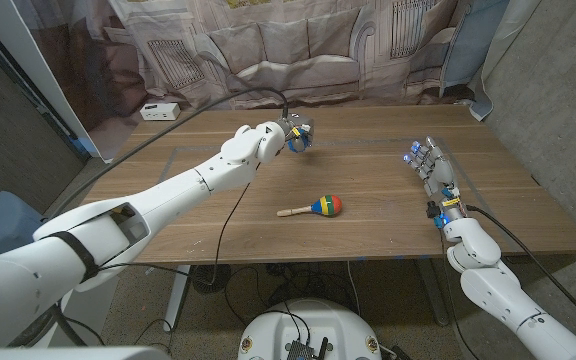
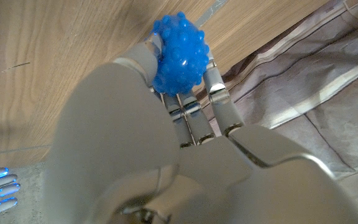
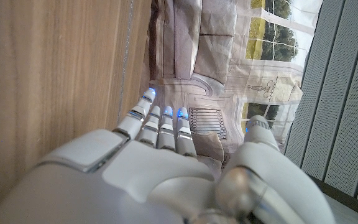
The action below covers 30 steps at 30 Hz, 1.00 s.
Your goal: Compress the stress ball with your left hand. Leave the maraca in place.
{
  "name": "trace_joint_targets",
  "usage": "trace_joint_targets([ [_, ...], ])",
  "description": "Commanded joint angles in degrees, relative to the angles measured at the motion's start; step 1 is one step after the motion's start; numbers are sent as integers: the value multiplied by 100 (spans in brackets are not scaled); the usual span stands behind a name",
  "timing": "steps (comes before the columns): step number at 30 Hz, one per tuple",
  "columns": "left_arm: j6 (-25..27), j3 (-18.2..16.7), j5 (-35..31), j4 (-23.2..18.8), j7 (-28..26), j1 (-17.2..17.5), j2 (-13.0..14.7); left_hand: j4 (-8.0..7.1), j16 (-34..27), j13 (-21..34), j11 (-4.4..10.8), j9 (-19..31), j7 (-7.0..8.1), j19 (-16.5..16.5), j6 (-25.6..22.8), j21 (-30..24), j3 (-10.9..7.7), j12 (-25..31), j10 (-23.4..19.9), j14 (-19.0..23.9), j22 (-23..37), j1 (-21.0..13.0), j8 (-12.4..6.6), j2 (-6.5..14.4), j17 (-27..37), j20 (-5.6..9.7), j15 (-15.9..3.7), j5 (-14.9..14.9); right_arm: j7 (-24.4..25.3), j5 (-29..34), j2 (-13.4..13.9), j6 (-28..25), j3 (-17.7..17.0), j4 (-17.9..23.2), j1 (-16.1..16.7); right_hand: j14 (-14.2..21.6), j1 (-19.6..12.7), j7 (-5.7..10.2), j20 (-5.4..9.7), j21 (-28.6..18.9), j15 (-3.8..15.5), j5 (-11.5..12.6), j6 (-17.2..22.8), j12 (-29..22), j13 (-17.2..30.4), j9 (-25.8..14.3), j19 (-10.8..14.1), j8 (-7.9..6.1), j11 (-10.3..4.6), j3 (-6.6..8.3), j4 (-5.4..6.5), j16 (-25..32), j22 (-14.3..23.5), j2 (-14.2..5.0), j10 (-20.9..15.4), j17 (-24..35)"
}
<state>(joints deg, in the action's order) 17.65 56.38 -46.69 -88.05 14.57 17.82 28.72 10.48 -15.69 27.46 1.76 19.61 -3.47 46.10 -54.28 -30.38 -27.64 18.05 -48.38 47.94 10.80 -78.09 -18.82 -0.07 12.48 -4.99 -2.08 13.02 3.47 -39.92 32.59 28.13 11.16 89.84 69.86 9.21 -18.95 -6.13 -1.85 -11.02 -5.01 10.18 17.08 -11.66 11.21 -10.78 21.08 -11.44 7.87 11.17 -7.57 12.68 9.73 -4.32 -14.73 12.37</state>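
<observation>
Left hand squeezed the stress ball while the maraca lay untouched.

The left hand [image 2: 185, 118] had its fingers wrapped round the blue knobbly stress ball [image 2: 179, 56], apparently lifted off the far middle of the table [image 1: 368, 230], well clear of the maraca [image 1: 313, 208] nearer the front. The right hand [image 1: 434, 172] waited at the right, fingers straight and holding nothing.

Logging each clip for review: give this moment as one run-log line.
left hand: grips blue ball | right hand: open, holds nothing | maraca: lying on table, untouched | phase: squeeze underway
</observation>
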Motion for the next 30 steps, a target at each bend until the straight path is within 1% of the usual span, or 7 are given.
trace_joint_targets([
  [1,59,40,114,26,-38,-8,-39,-28,-69,54,20,88,-29,825,-174,-103,-78,56,-174,556,6,-746,-109,673,59,737,-543,31,34,-2,6,6,-37,45,75,59,-32,18,-21,-14,-5,-11,51,1,16,-17,6,5,14,-30,-10,-22,21,32,-53,30],
  [5,80,60,122,17,-20,-16,-37,-34,-92,77,72,128,-30,886,-261,-155,-84,74,-249,627,0,-764,-166,673,74,755,-551,28,43,-9,4,7,-45,55,95,62,-32,20,-19,-14,-9,-11,51,2,16,-16,7,5,20,-31,-9,-21,21,32,-52,31],
  [12,147,98,87,-8,-7,-21,-31,-38,-97,103,64,166,-8,907,-298,-192,-94,79,-294,666,-4,-779,-203,672,84,759,-548,26,36,-16,15,2,-56,66,114,61,-31,20,-19,-14,-4,-11,52,2,16,-16,6,6,23,-32,-9,-22,21,31,-51,31],
  [19,206,68,67,-38,-192,47,-28,-75,-70,135,87,172,-9,753,-287,-178,-98,58,-286,642,-2,-748,-203,687,90,683,-507,26,45,-33,25,-12,-75,95,143,64,-32,18,-19,-15,-5,-11,50,1,16,-16,6,7,26,-33,-9,-22,21,31,-57,31],
  [23,223,51,89,-51,-237,70,-23,-128,5,165,104,176,-22,633,-147,-179,-83,11,-213,533,5,-644,-148,689,75,642,-475,24,40,-32,30,-9,-82,97,149,66,-31,21,-21,-15,-4,-11,53,0,16,-16,6,6,24,-33,-9,-21,21,29,-59,31],
  [26,203,60,86,-74,-229,63,-3,-145,39,185,66,166,-20,593,-41,-197,-80,-46,-100,499,8,-584,-94,696,66,624,-448,27,21,-6,41,18,-82,89,153,64,-31,21,-20,-15,-1,-11,50,1,16,-16,6,8,20,-33,-8,-21,21,28,-59,31],
  [30,185,92,59,-103,-133,26,19,-169,130,210,13,146,-6,447,101,-194,-77,-127,52,348,9,-477,-8,703,52,580,-409,38,17,-18,39,21,-90,98,165,65,-31,18,-20,-16,1,-11,51,2,16,-16,6,7,19,-33,-8,-21,21,26,-57,32],
])
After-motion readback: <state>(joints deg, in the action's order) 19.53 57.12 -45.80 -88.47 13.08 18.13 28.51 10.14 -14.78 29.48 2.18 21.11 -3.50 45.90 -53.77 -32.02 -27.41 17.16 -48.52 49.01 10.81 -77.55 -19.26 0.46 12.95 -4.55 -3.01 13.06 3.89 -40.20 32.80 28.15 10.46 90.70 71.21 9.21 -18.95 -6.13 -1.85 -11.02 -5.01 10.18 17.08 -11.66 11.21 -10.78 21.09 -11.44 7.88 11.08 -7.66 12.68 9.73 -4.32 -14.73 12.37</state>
